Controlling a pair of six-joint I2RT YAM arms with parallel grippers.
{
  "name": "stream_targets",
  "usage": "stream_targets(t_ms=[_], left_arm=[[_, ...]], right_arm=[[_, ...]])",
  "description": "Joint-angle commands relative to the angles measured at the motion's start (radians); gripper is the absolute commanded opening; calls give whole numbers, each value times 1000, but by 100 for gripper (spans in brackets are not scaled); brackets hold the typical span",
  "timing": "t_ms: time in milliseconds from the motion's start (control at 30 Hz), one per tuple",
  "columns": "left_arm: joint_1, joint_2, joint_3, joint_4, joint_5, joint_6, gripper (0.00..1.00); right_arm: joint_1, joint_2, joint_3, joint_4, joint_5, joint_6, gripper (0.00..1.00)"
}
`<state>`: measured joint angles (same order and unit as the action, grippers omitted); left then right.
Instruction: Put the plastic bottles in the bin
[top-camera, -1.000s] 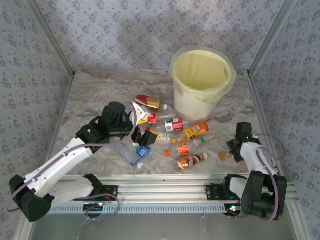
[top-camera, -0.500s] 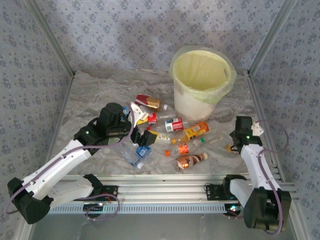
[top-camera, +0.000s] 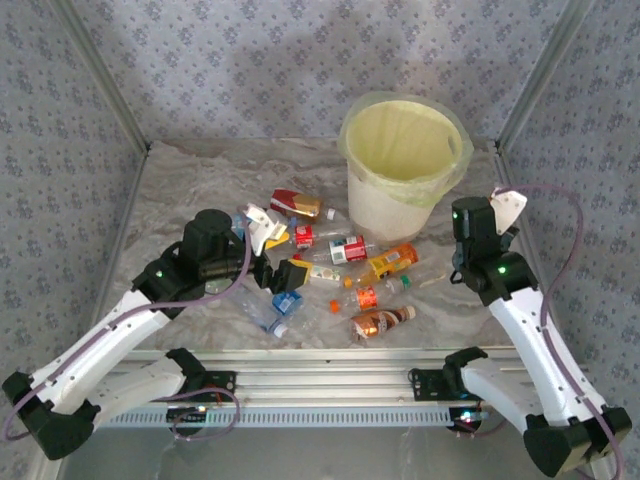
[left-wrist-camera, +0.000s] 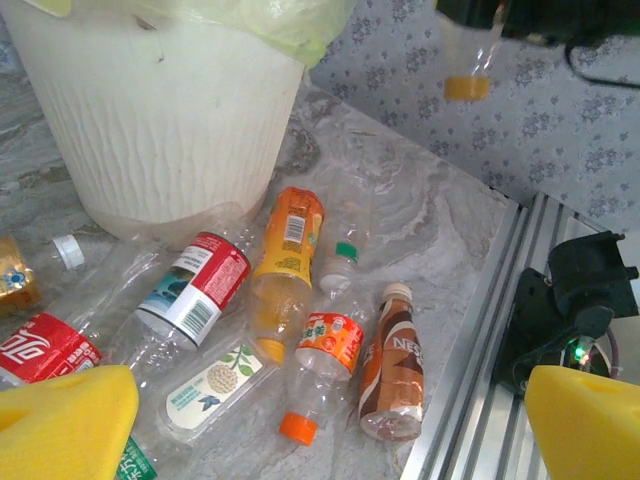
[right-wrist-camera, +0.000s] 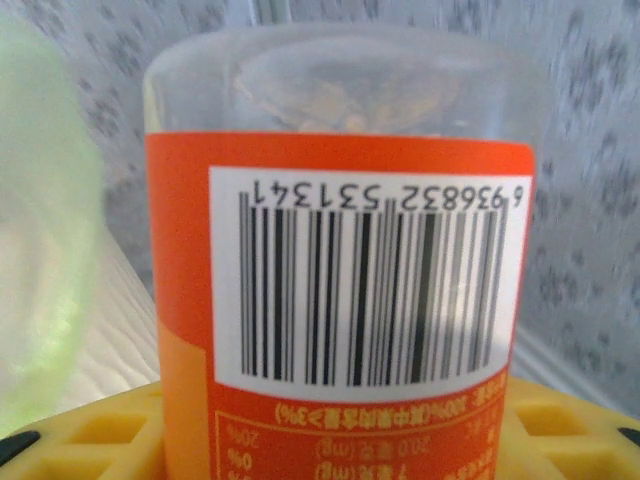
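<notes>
From above, the bin (top-camera: 385, 205) stands at the far right of the table (top-camera: 180, 190), its pale green bag (top-camera: 400, 135) folded out over the rim. The bag's inner wall shows, but the bottom is out of sight, so I cannot tell what lies in the bin. The bottles (top-camera: 345, 270) lie scattered on the table in front of the bin and to its left. The left claw (top-camera: 278, 245) hangs over the end of the scatter farthest from the bin, jaws wide and holding nothing. The right claw (top-camera: 464, 262) is raised just right of the bin, level with its wall; its grip is hidden from here. From the left wrist, the bin's ribbed white wall (left-wrist-camera: 150, 120) rises at upper left. Just beside its foot lie a red-labelled bottle (left-wrist-camera: 195, 290) and an orange bottle (left-wrist-camera: 285, 250), both on their sides. Farther from the bin lie a small orange-capped bottle (left-wrist-camera: 325, 350) and a brown bottle (left-wrist-camera: 395, 370). The left claw's yellow pads (left-wrist-camera: 60, 420) stand far apart. Right of the bin, in the air, the held bottle (left-wrist-camera: 468, 60) hangs cap down from the right claw. From the right wrist, the held bottle is clamped between yellow pads, jaws narrowed onto its orange barcode label, clear base uppermost. The bin's bag is a green blur close beside it.
</notes>
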<state>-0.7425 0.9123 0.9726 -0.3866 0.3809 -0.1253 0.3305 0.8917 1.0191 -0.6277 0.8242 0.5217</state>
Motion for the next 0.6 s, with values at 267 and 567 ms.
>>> stream_targets(t_ms=[267, 567], left_arm=[[-5, -24, 17, 14, -69, -34, 100], [-5, -12, 18, 18, -72, -64, 100]], right_arm=[[151, 122, 321, 167, 75, -365, 50], [153, 292, 500, 180, -213, -472, 51]])
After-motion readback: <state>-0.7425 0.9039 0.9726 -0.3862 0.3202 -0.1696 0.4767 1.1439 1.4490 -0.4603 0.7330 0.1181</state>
